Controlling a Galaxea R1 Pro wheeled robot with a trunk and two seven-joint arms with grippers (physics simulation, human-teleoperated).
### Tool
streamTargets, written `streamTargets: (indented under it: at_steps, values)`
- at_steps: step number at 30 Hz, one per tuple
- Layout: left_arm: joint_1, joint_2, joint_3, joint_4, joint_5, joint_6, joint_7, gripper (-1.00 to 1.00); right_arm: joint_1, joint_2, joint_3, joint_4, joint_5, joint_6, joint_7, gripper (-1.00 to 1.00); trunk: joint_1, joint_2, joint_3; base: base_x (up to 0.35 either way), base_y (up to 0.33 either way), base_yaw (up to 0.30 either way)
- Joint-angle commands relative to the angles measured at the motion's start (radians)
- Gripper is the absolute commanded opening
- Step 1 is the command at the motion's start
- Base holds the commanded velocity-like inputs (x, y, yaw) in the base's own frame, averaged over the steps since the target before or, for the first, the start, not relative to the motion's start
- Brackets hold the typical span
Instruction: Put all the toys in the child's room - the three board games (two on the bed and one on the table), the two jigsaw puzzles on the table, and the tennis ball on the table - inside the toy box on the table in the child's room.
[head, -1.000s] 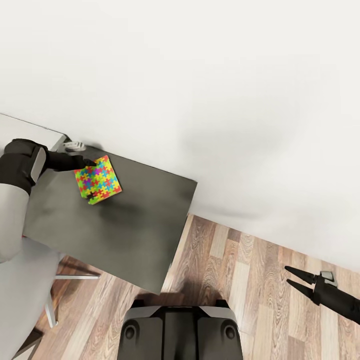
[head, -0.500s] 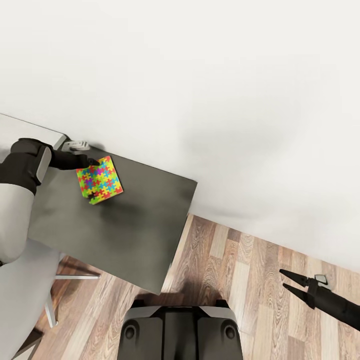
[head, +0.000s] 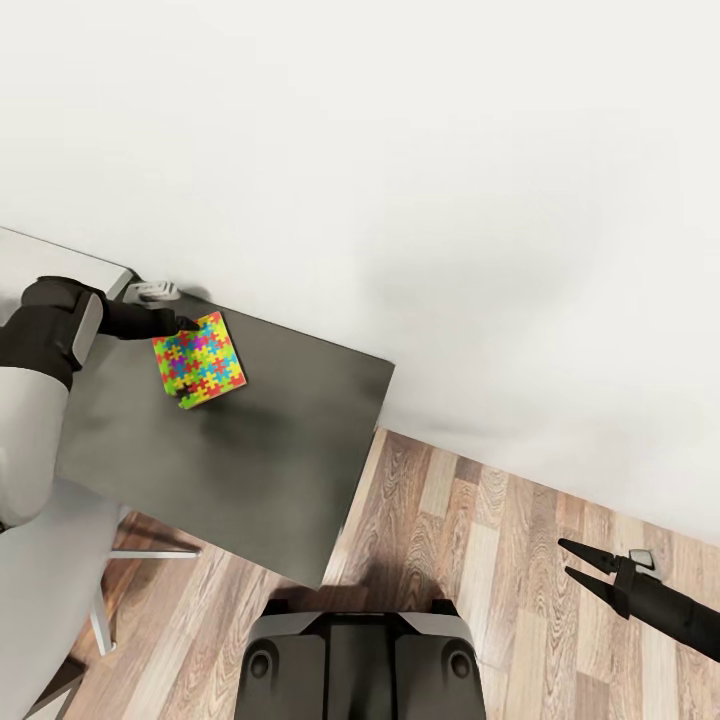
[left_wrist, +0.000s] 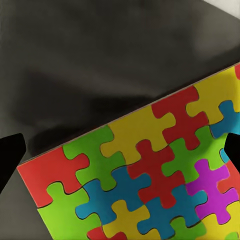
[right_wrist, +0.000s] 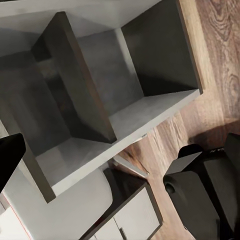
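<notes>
One jigsaw puzzle (head: 198, 360), a bright mat of interlocking pieces, lies on the dark grey side unit (head: 260, 460) of the table. My left gripper (head: 186, 323) is at the puzzle's far left corner. In the left wrist view the puzzle (left_wrist: 150, 175) spans the space between the two black fingertips (left_wrist: 10, 155), which stand wide apart, so the gripper is open. My right gripper (head: 565, 558) hangs open and empty over the wooden floor, far to the right of the table.
A white wall rises behind the side unit. My base (head: 360, 660) stands at the unit's front corner. A grey chair (head: 50, 600) is at the left. The right wrist view looks at open shelf compartments (right_wrist: 100, 100) below the table.
My left gripper moved a little to the right and the puzzle shifted slightly with it. My right arm moved left and down over the floor. Nothing has moved in the last half second.
</notes>
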Motion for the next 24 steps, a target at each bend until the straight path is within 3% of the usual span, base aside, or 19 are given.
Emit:
streamTargets:
  at_steps: [1, 3, 4, 18, 24]
  values:
    - [0.000, -0.001, 0.002, 0.006, -0.013, 0.003, -0.007, 1.00, -0.001, 0.000, -0.001, 0.000, 0.001, 0.005, 0.003, 1.00, 0.001, -0.001, -0.001, 0.000, 0.000, 0.000]
    - [0.001, -0.001, 0.002, 0.005, -0.012, 0.003, -0.007, 1.00, -0.001, 0.000, -0.001, 0.000, 0.001, 0.005, 0.003, 1.00, 0.001, -0.001, -0.001, 0.000, 0.000, 0.000]
    - [0.000, -0.001, 0.003, 0.038, -0.049, 0.003, -0.007, 1.00, 0.000, 0.000, -0.001, 0.000, 0.001, 0.005, 0.003, 1.00, 0.001, -0.001, -0.001, 0.000, 0.000, 0.000]
    - [0.000, 0.000, 0.004, 0.038, -0.048, 0.004, -0.026, 1.00, -0.001, 0.000, 0.000, 0.000, 0.002, 0.003, 0.003, 1.00, 0.001, -0.001, -0.001, 0.000, -0.029, 0.000]
    - [0.000, 0.002, 0.006, 0.038, -0.048, 0.004, -0.071, 1.00, -0.001, 0.000, -0.002, 0.000, 0.002, 0.004, 0.004, 1.00, 0.001, -0.001, -0.001, 0.000, -0.002, 0.000]
